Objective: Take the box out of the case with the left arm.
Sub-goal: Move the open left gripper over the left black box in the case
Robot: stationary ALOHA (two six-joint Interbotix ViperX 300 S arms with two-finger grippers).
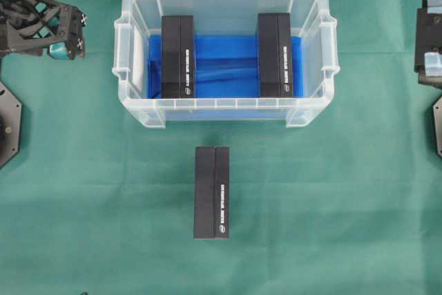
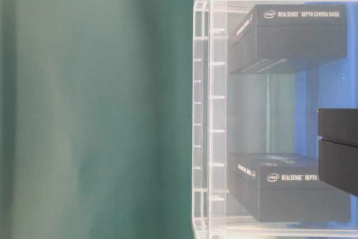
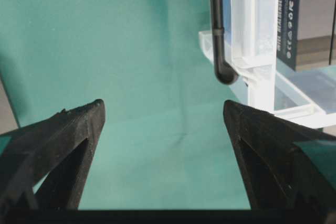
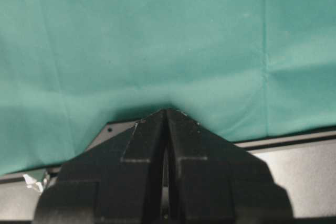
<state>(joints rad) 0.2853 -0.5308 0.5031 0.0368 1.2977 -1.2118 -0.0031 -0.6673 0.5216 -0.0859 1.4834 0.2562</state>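
Overhead exterior view is showing us the case (image 1: pixel 225 56) sitting at the middle top of the green cloth (image 1: pixel 103 191), with two black boxes still standing in it on the blue liner (image 1: pixel 226 67): the left box (image 1: pixel 178 56) near the left wall and the right box (image 1: pixel 275 54) near the right wall, both with their long axes running away from the near rim toward the far one. A third box (image 1: pixel 211 192) is lying on the cloth just in front of the case, already outside. We are seeing the left gripper (image 1: pixel 71 36) hanging over the cloth well to the left of the case, outside its left handle, so the left box is lying to its right, across the wall. In the left wrist view the fingers (image 3: pixel 63 145) are standing wide apart with nothing between them, and a corner of the case is showing at the upper right. We are judging the left box the nearer target, and a grip across its narrow width looks the fitting one. The right gripper (image 4: pixel 166 116) is parked at the right, its jaws pressed together on nothing
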